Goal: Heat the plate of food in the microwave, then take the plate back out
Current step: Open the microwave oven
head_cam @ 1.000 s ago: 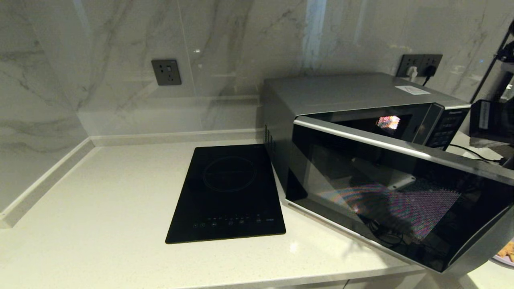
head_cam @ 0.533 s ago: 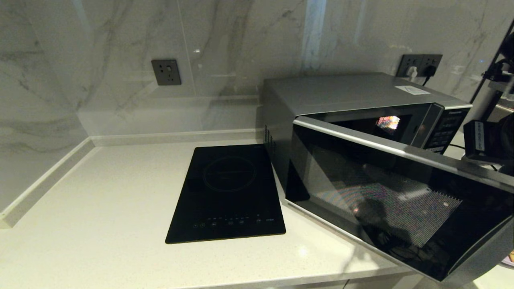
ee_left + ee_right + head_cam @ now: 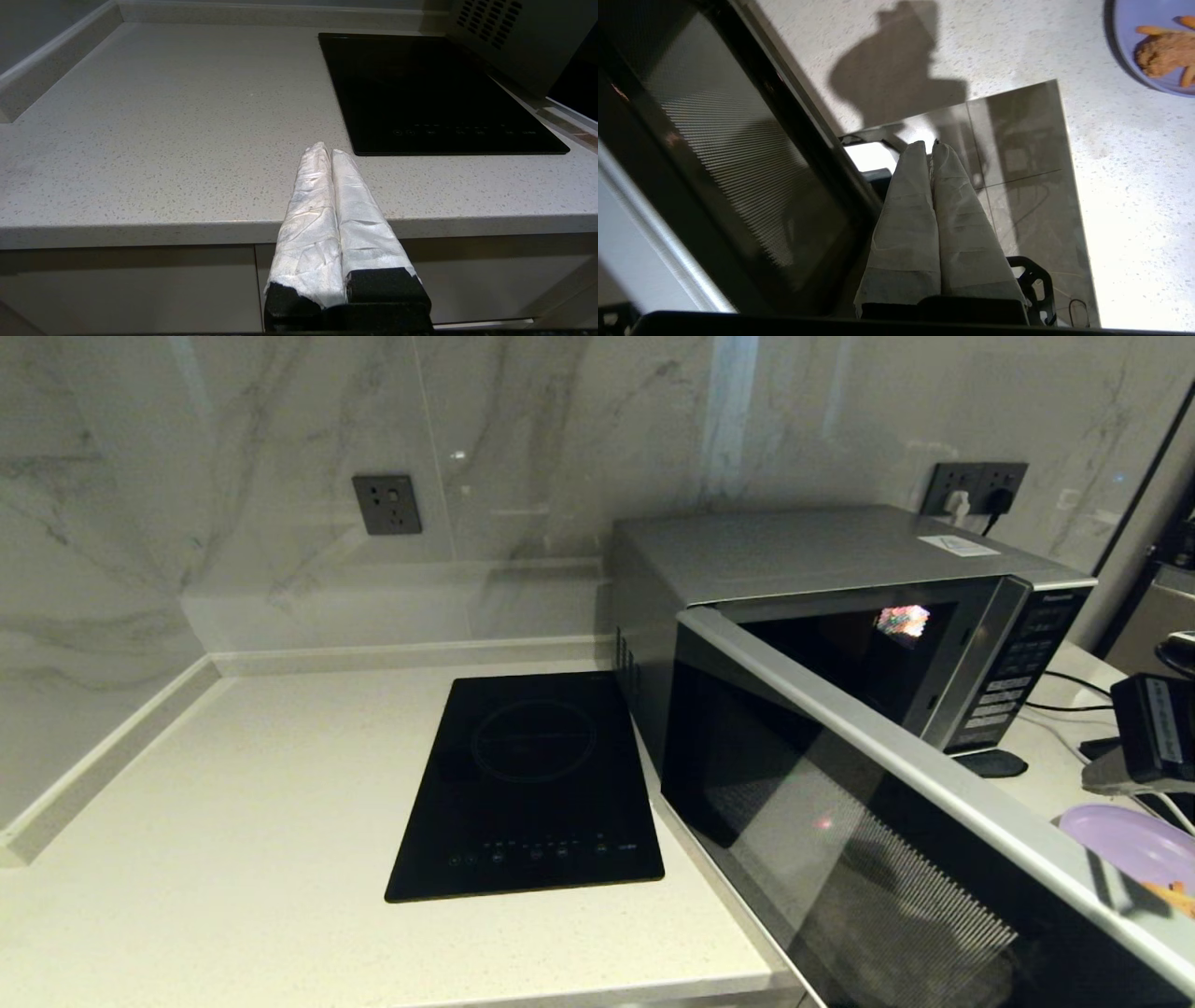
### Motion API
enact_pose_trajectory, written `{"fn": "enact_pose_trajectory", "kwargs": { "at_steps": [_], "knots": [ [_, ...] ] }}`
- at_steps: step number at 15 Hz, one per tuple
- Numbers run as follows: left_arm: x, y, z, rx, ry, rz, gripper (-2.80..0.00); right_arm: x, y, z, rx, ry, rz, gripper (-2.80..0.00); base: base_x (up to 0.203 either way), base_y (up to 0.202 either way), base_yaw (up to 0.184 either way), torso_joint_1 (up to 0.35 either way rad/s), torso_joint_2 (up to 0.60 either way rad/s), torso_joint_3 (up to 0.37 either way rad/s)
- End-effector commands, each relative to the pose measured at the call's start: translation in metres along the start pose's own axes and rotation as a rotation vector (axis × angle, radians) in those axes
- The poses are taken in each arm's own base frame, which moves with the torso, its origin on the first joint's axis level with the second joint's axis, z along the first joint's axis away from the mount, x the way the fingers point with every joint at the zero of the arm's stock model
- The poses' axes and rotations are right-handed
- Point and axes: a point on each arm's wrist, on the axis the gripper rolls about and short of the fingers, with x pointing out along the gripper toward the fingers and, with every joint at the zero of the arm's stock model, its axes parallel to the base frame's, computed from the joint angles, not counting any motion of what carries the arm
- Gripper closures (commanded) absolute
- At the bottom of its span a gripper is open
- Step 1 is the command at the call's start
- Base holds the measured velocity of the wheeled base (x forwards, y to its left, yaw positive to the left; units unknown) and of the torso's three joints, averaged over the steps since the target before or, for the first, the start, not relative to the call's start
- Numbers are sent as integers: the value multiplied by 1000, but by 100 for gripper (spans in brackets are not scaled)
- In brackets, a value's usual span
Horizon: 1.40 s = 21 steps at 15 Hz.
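The silver-grey microwave (image 3: 803, 551) stands at the back right of the counter. Its dark glass door (image 3: 840, 821) is swung wide open toward me, and the cavity (image 3: 840, 649) looks dark and empty. The lilac plate of food (image 3: 1134, 845) rests on the counter to the right of the door; it also shows as the plate (image 3: 1157, 46) with orange sticks and a crumbly piece. My right gripper (image 3: 928, 144) is shut and empty, just beside the door's free edge, over the counter's front edge. My left gripper (image 3: 327, 149) is shut and empty at the counter's front edge, left of the hob.
A flat black induction hob (image 3: 532, 784) lies left of the microwave. Wall sockets (image 3: 386, 504) sit on the marble backsplash. Cables (image 3: 1064, 681) and a dark oval pad (image 3: 991, 763) lie right of the microwave. The open door reaches past the counter's front edge.
The microwave door has swung much farther open toward me. My right arm has dropped lower at the far right, and the plate now shows beyond the door's top edge.
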Motion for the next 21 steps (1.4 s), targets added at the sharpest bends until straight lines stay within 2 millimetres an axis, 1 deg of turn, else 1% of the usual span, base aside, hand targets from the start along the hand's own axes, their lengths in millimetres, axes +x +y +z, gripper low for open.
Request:
{"fn": "enact_pose_trajectory", "kwargs": {
  "at_steps": [1,3,5,7,9,11,21],
  "knots": [
    [0,0,0,-1,1,1,0,-4,3,-6,-28,19,36,0,0,0,0,0,0,0],
    [0,0,0,-1,1,1,0,-8,15,-14,-78,41,95,0,0,0,0,0,0,0],
    [0,0,0,-1,1,1,0,-7,39,-27,-129,83,148,0,0,0,0,0,0,0],
    [0,0,0,-1,1,1,0,-1,65,-38,-160,129,170,0,0,0,0,0,0,0],
    [0,0,0,-1,1,1,0,-1,82,-47,-172,151,193,0,0,0,0,0,0,0],
    [0,0,0,-1,1,1,0,-3,87,-50,-173,155,207,0,0,0,0,0,0,0],
    [0,0,0,-1,1,1,0,-1,85,-52,-151,161,191,0,0,0,0,0,0,0]
  ]
}}
